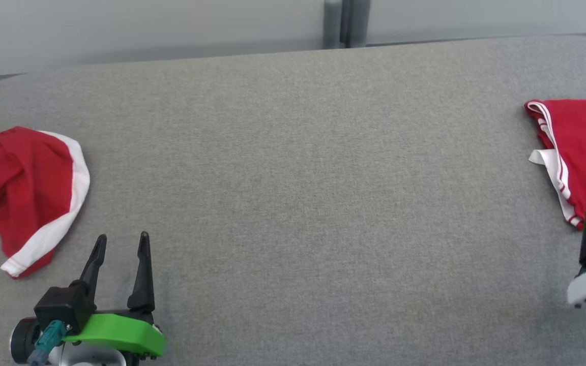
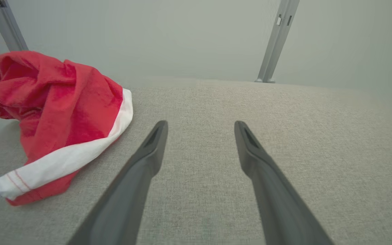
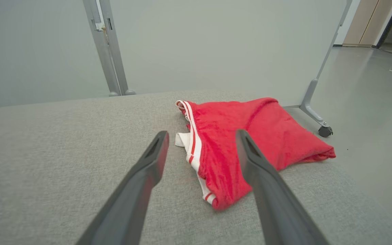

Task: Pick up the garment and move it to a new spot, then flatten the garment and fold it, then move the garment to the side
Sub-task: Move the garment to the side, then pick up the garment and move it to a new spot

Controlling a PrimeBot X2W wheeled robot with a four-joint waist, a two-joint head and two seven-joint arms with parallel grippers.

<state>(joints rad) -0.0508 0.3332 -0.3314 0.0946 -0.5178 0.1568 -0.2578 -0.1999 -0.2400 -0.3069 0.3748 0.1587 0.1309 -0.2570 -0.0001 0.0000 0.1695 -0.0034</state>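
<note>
Folded red garment point(image 1: 585, 147) at right edge of head view on grey table point(image 1: 293, 152), right gripper point(image 3: 201, 136) lower right beside it, jaws apart, empty, left gripper point(image 1: 123, 235) lower left, jaws apart, empty, crumpled red garment point(image 1: 23, 183) at left edge.

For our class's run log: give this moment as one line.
left gripper: open, empty | right gripper: open, empty | folded garment: robot's right | crumpled garment: robot's left
</note>
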